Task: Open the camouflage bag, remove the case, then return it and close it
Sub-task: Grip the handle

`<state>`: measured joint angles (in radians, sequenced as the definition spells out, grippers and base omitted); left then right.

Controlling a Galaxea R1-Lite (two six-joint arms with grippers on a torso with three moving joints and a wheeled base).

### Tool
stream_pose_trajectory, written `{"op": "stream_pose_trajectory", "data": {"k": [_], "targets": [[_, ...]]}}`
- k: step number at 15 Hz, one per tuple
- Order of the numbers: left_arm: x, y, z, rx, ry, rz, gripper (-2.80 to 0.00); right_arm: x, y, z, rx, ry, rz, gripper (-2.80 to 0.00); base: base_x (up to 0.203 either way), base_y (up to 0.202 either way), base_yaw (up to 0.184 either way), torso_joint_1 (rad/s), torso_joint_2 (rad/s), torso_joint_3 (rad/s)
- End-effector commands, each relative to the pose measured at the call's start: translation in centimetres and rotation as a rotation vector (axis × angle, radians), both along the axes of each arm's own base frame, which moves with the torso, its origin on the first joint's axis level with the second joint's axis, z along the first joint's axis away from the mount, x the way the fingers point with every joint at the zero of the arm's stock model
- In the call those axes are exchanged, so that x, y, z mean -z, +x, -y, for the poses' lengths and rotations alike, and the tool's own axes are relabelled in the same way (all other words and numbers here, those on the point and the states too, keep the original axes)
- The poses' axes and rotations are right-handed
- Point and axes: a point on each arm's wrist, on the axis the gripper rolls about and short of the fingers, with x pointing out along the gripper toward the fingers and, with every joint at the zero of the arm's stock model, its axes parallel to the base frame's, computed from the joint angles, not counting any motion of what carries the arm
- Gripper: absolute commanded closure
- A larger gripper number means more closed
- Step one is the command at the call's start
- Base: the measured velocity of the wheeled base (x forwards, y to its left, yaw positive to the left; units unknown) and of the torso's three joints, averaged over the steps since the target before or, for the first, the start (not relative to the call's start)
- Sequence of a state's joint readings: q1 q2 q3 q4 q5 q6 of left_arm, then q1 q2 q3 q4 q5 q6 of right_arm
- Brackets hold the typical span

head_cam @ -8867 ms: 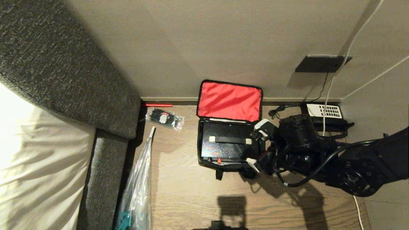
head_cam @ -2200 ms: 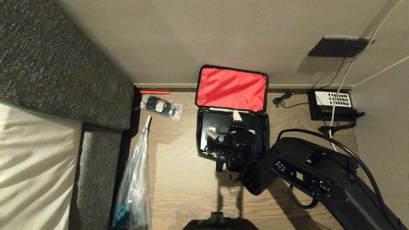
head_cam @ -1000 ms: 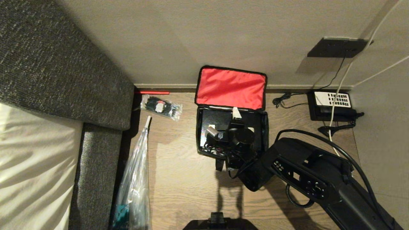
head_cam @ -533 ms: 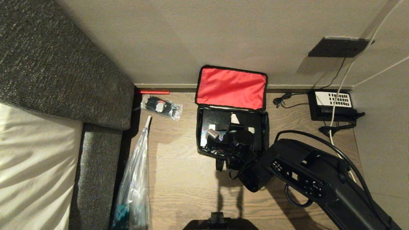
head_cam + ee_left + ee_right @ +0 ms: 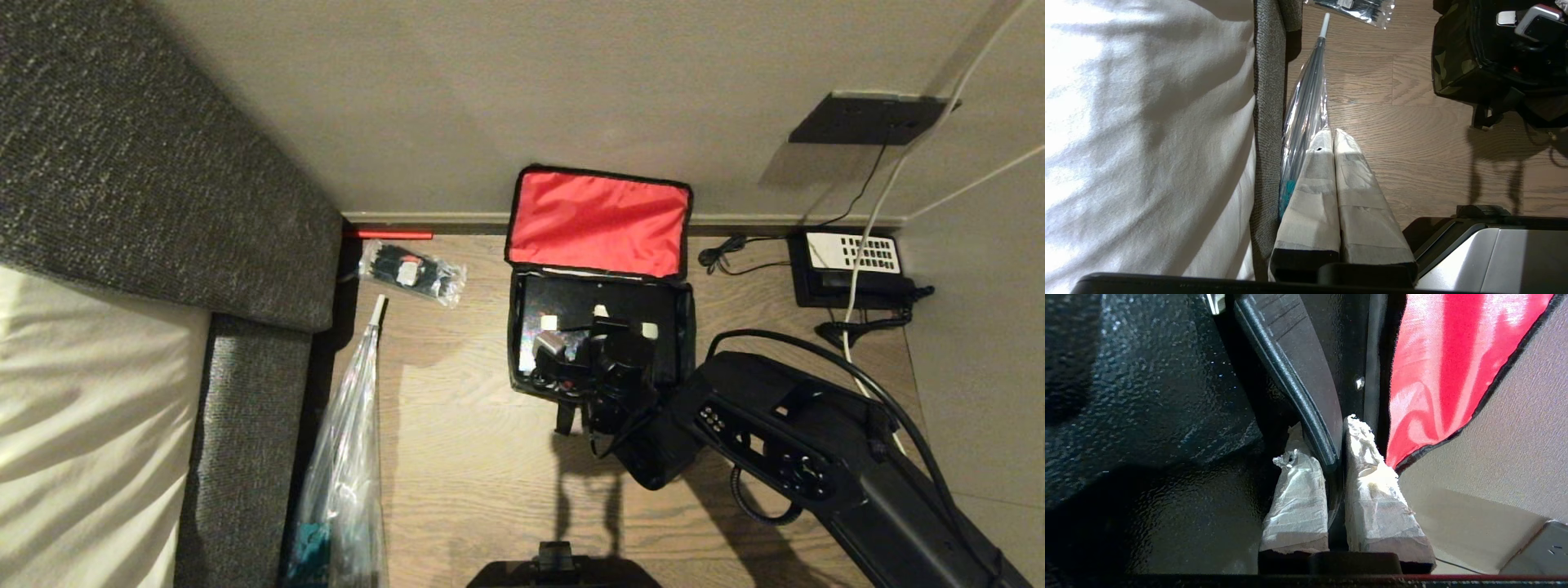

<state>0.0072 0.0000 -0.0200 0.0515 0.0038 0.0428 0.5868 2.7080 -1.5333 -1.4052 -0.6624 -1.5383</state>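
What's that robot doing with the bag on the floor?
The camouflage bag lies open on the wooden floor by the wall, its red-lined lid flipped back. The robot's right tool has reached inside and is shut on the black handle of the black case, which is not lifted out yet. The left tool is shut and idle, off near the sofa.
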Motion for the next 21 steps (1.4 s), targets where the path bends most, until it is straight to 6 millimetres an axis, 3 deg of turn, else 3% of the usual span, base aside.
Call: {"op": "stream_pose_trajectory", "data": {"k": [1, 2, 6, 11, 17, 21], "targets": [[0.0, 0.0, 0.0, -0.001, 0.000, -0.001, 0.00, -2.0, -0.5, -0.1, -0.002, 0.016, 0.033, 0.00, 0.000, 0.000, 0.000, 0.000, 0.00, 0.000], [0.0, 0.0, 0.0, -0.001, 0.000, -0.001, 0.00, -2.2, -0.6, -0.1, -0.002, 0.016, 0.032, 0.00, 0.000, 0.000, 0.000, 0.000, 0.00, 0.000], [0.0, 0.0, 0.0, -0.001, 0.000, 0.001, 0.00, -6.4, -1.7, -0.3, -0.014, 0.044, 0.089, 0.00, 0.000, 0.000, 0.000, 0.000, 0.00, 0.000], [0.0, 0.0, 0.0, -0.001, 0.000, -0.001, 0.00, -7.6, -2.9, -0.8, -0.028, 0.009, 0.090, 0.00, 0.000, 0.000, 0.000, 0.000, 0.00, 0.000], [0.0, 0.0, 0.0, -0.001, 0.000, -0.001, 0.00, -8.3, -5.6, -3.5, -0.101, -0.010, 0.089, 0.00, 0.000, 0.000, 0.000, 0.000, 0.00, 0.000], [0.0, 0.0, 0.0, -0.001, 0.000, -0.001, 0.00, -8.9, -6.2, -3.8, -0.106, -0.034, 0.090, 0.00, 0.000, 0.000, 0.000, 0.000, 0.00, 0.000]]}}
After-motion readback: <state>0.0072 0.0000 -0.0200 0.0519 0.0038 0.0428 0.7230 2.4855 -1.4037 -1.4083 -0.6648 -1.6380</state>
